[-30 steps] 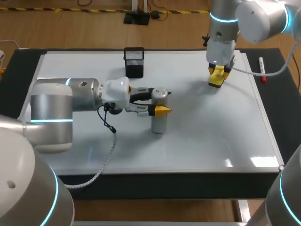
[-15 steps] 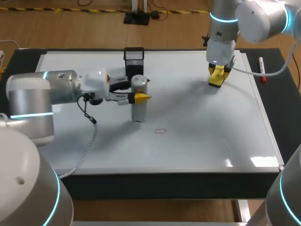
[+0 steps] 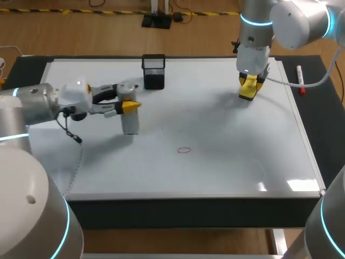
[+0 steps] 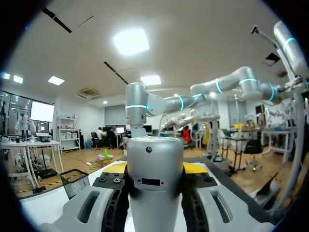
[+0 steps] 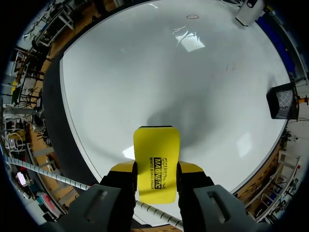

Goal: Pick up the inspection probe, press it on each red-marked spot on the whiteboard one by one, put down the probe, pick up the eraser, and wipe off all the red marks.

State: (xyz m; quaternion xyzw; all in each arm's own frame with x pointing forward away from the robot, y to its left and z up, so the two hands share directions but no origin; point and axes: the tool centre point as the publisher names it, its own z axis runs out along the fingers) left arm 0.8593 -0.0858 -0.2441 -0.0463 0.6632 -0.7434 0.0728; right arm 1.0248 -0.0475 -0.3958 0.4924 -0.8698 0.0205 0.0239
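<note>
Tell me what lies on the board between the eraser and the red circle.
Nothing: the right wrist view shows only bare whiteboard between the eraser and the red circle.

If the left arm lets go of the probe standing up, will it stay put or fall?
The probe looks like a rigid, smooth metal cylinder, so probably stiff and slippery in the left gripper. It is tall for its width, so it may tip if released upright on the whiteboard, and on its side it would likely roll.

Left wrist view: probe (image 4: 154, 183) bottom cut off; left gripper (image 4: 154, 167) yellow tips show on either side of it. Head view: eraser (image 3: 247, 94) plainly visible in right gripper (image 3: 249, 84).
</note>
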